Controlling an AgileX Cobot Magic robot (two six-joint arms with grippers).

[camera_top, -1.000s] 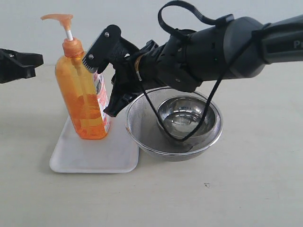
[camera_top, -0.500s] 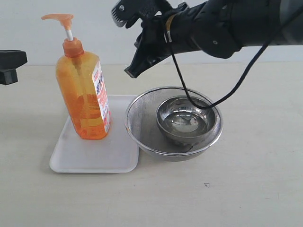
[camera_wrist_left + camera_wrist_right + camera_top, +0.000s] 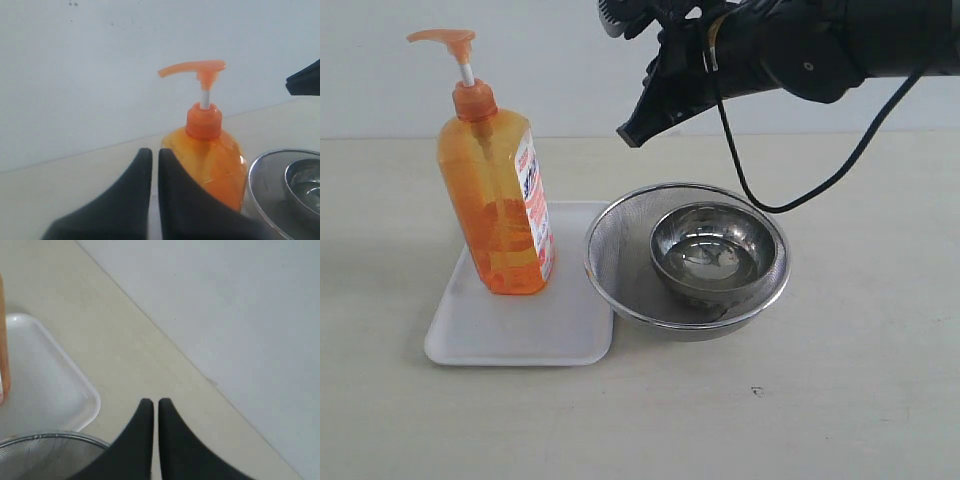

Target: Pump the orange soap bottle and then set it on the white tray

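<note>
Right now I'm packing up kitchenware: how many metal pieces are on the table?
2: a mesh strainer beside the white tray, and a bowl sitting inside that strainer. Nothing looks hidden.

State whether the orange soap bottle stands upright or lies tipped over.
Upright: the orange soap bottle stands on its base on the white tray, pump head uppermost.

Matte black, tapering fingers (image 3: 129, 197) on left gripper (image 3: 155, 156) and right gripper (image 3: 155, 407), curved like horns. Dark charcoal right arm (image 3: 820, 50) with rounded glossy housing, ribbed pad (image 3: 612, 13) near the tip, thin black cable (image 3: 767, 207) looping beneath
</note>
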